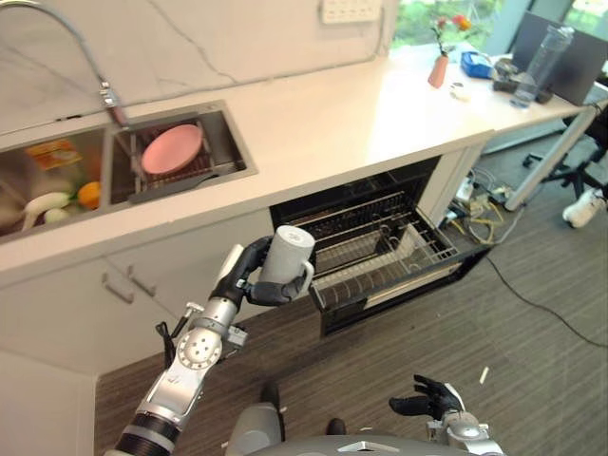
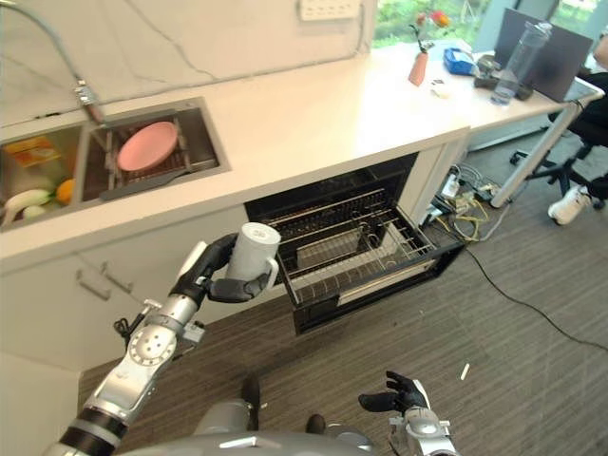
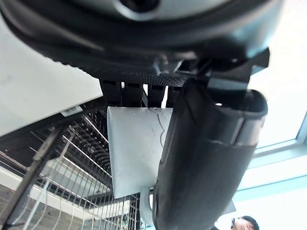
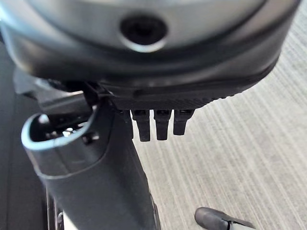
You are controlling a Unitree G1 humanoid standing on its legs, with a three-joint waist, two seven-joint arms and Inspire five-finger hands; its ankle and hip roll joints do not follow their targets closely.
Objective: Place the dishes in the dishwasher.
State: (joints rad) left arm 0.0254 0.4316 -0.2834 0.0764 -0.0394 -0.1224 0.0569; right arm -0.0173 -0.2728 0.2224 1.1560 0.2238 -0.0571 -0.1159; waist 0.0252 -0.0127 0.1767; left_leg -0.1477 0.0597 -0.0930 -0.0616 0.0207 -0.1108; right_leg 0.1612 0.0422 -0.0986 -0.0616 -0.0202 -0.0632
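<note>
My left hand (image 1: 249, 277) is shut on a pale grey mug (image 1: 288, 255), held upside down in the air just left of the open dishwasher. In the left wrist view the mug (image 3: 134, 148) sits between the thumb and the fingers, with the wire rack behind it. The dishwasher's lower rack (image 1: 432, 249) is pulled out and holds a metal cutlery basket. A pink plate (image 1: 172, 149) lies on a drying rack in the right sink basin (image 1: 237, 142). My right hand (image 1: 432, 397) hangs low over the floor with relaxed fingers and holds nothing.
The left sink basin (image 1: 19, 166) holds fruit and packaging, under a curved tap (image 1: 95, 66). The white counter (image 1: 361, 114) runs right to a desk with a vase (image 1: 438, 66) and a bottle (image 1: 541, 62). Cables (image 1: 480, 214) and a chair base lie right of the dishwasher.
</note>
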